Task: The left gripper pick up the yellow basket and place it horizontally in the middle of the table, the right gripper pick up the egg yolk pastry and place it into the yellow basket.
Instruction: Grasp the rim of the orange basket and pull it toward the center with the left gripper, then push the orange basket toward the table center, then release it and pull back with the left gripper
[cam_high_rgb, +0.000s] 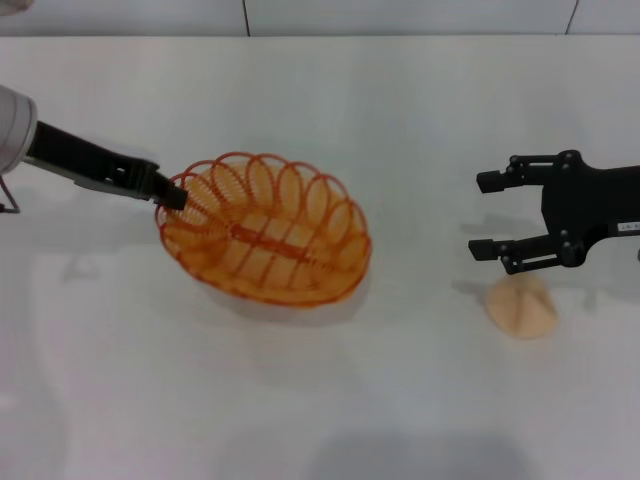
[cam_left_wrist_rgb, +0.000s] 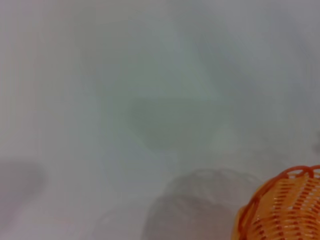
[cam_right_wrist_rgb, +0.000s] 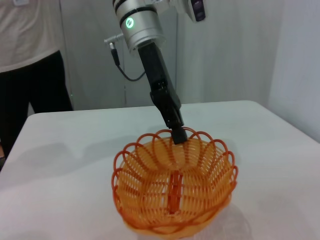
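**Inspector A:** Presently, the table (cam_high_rgb: 320, 420) carries 2 task items. The yellow basket (cam_high_rgb: 265, 230) sits left of centre, mouth up. In the right wrist view the side held by the arm appears raised, so I judge it tilted, not settled flat. Its long axis runs diagonally in the head view, from the gripped end at far left toward near right.

**Inspector B:** And the arms?

**Inspector A:** The left gripper (cam_high_rgb: 178, 194) is clamped on the basket's scalloped rim at the left end, the fingertips pinching 1 wire loop. The right gripper (cam_high_rgb: 492, 214) hovers on the right side with jaws spread and nothing between them, just beyond the egg yolk pastry (cam_high_rgb: 522, 305), which lies on the table well apart from the basket.

**Inspector B:** Recommendation for the step in hand?

**Inspector A:** My judgement: the basket placement is unfinished. The axis should be turned until it lies straight across the table, and the basket brought nearer the middle. Lower it evenly so the base seats flat before release; a single-loop grip may let it swing. The pastry has not been picked up.
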